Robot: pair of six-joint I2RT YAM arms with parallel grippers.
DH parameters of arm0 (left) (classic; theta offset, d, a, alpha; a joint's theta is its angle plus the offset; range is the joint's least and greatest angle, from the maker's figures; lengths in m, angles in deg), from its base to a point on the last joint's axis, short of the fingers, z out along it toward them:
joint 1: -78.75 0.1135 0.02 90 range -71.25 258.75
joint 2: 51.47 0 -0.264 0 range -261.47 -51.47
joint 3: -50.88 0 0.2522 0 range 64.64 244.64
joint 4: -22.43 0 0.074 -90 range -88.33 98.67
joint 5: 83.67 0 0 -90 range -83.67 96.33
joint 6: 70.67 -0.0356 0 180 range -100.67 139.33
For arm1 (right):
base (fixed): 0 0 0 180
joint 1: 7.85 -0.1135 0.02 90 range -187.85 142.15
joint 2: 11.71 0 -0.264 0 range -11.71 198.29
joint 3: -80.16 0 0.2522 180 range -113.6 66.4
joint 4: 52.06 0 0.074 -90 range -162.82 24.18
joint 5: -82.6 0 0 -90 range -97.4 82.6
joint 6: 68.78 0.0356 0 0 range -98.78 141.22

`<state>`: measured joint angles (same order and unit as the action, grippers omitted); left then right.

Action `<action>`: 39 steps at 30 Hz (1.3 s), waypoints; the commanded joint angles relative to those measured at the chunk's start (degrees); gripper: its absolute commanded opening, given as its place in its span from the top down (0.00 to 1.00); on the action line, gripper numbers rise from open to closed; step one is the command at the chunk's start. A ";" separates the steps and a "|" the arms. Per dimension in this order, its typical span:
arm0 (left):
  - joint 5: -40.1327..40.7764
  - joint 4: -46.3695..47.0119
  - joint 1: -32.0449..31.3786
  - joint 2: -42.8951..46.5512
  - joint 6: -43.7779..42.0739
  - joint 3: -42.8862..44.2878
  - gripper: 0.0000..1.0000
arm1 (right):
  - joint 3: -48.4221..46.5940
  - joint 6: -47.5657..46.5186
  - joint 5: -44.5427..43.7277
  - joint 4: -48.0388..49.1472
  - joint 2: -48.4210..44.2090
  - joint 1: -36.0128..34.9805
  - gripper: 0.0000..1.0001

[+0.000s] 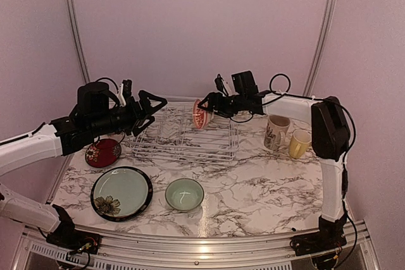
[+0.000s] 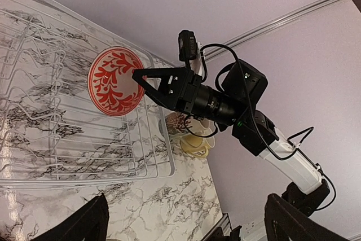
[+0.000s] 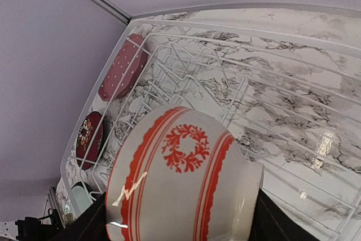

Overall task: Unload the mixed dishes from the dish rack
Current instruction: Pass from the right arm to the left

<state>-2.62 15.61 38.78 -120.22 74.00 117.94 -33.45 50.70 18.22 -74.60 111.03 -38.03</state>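
This is a robotics lab cell dressed up as a kitchen counter. Two white-and-black jointed robot arms, the left arm (image 1: pixel 38 147) and the right arm (image 1: pixel 330 156), are bolted at a ribbed aluminium rail (image 1: pixel 202 245) along the near edge of a marble-patterned desk (image 1: pixel 266 188). A small black camera box (image 2: pixel 188 45) rides on the right arm's wrist. Plain pale lilac wall panels (image 1: pixel 202 23) close off the back and sides, joined by bare aluminium corner posts (image 1: pixel 74 30). The kitchen part is only props: a white wire dish rack (image 1: pixel 190 138), a cream patterned mug (image 1: pixel 276 132), a yellow mug (image 1: pixel 299 143) and a black-rimmed pale green flowered plate (image 1: pixel 121 193), all standing on the desk.
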 commanded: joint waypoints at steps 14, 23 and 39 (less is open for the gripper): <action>-7.32 16.48 7.36 -10.78 11.25 0.83 0.02 | 7.77 16.87 11.35 22.98 -6.52 3.28 0.58; -11.41 24.05 6.22 -25.71 16.97 8.51 0.10 | 13.44 31.68 16.19 41.31 -6.87 3.28 0.58; -5.37 17.48 3.98 -34.07 15.14 18.14 0.24 | 19.71 44.38 20.93 60.08 -7.25 3.20 0.58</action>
<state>-10.05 37.38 43.11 -152.92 90.59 133.87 -13.39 92.31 37.92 -22.60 106.35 -34.94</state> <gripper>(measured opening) 0.777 0.711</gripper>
